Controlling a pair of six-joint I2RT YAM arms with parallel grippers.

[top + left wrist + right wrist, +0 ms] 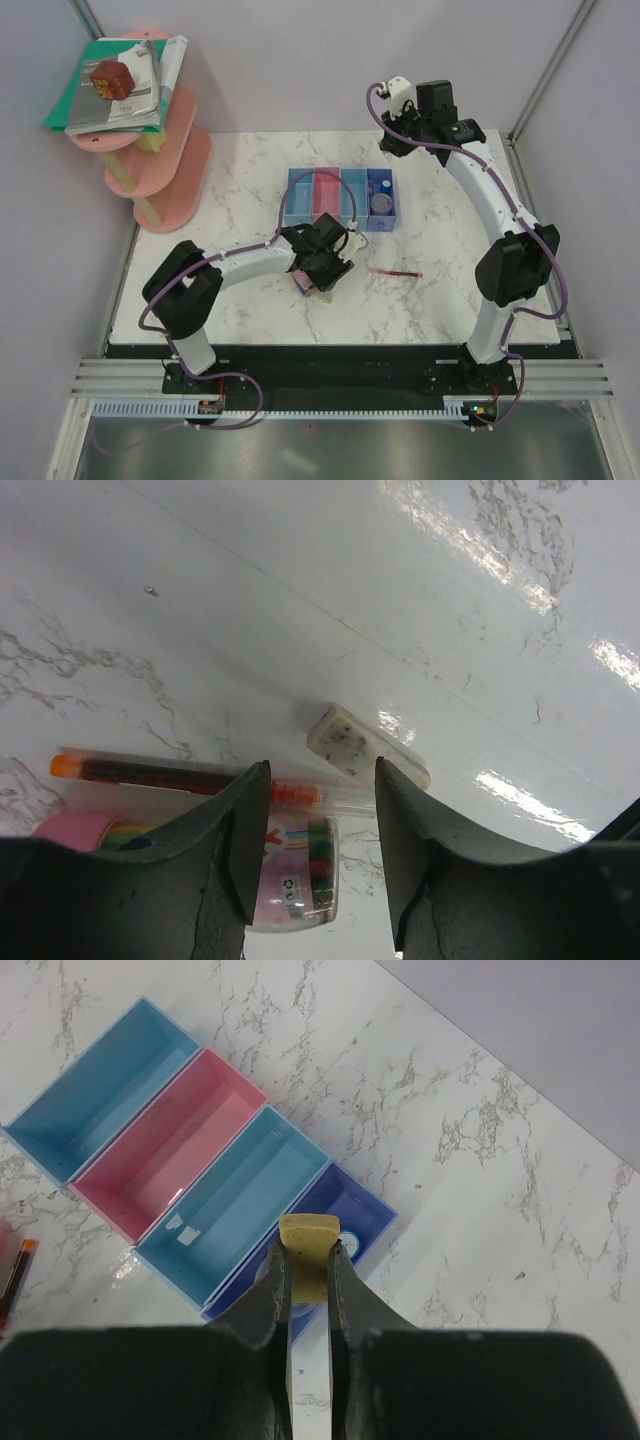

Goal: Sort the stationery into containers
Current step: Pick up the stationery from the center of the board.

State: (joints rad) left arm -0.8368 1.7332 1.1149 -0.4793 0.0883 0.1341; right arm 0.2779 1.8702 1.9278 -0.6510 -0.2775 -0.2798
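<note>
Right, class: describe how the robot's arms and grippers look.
The left arm and right arm share white curved links, black joints and bases. A purple cable runs along each. The left gripper and right gripper each have two dark grey fingers.

Left hand sits low, perhaps half open; right hand, raised, is clamped.

Tiered pink shelf well left of trays

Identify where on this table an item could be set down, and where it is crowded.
Bare marble lies between the trays and the pink shelf, and right of the trays. It is crowded under the left gripper, around the pink-capped tube, and at the red pen beside it.
</note>
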